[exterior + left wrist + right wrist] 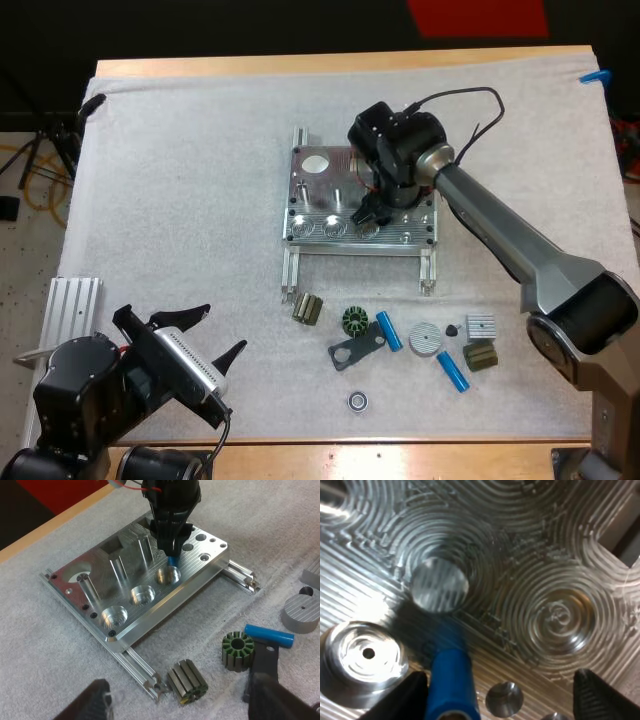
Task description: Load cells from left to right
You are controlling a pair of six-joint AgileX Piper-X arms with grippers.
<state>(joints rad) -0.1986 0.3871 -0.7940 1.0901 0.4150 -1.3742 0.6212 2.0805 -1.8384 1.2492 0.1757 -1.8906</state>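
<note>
High view: on the fleecy white mat [180,180], a ribbed aluminium fixture [320,195], with the right gripper [366,213] low over its front row of round holes. Left gripper [222,330] near the mat's front corner, fingers wide apart, holding nothing. Two loose blue cylinders [388,330] among small dark parts.

Left wrist view: blue cylinder [172,561] under the right gripper, above the third polished hole.

Right wrist view: smooth cylinder just beside one black finger [407,697], the other finger well apart, so not clamped.
</note>
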